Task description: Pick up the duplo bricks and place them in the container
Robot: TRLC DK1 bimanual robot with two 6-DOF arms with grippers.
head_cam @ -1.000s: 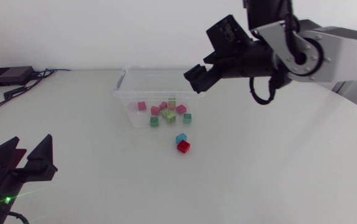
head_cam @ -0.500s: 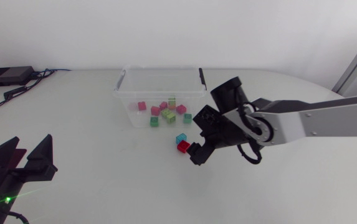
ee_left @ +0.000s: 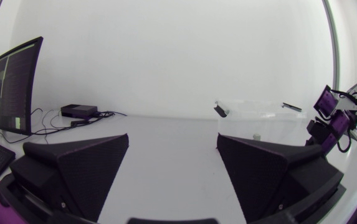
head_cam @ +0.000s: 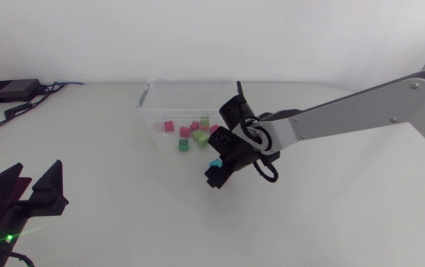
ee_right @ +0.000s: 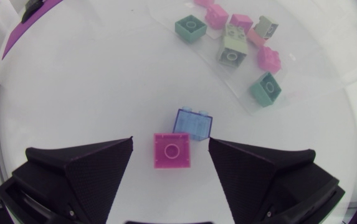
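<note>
A red brick [ee_right: 171, 150] lies on the table between the fingers of my right gripper [ee_right: 171, 144], which stands open and clear of it on both sides. A blue brick [ee_right: 193, 124] rests just ahead of it, touching its far edge. In the head view my right gripper [head_cam: 214, 178] hangs low over this pair and hides the red brick; the blue brick [head_cam: 214, 162] peeks out beside it. The clear container [head_cam: 153, 111] behind holds several bricks, green [ee_right: 190, 27] and pink [ee_right: 216, 17] among them. My left gripper [head_cam: 28, 194] stays open near the table's front left corner.
A black box with cables [head_cam: 8, 90] sits at the table's back left. The left wrist view looks across the table between its open fingers [ee_left: 78, 168] to the container [ee_left: 259, 118] and my right arm [ee_left: 331, 118].
My right arm swung down from above the container to the table and now straddles the red brick, its jaws slightly narrower. The left arm has not moved.
</note>
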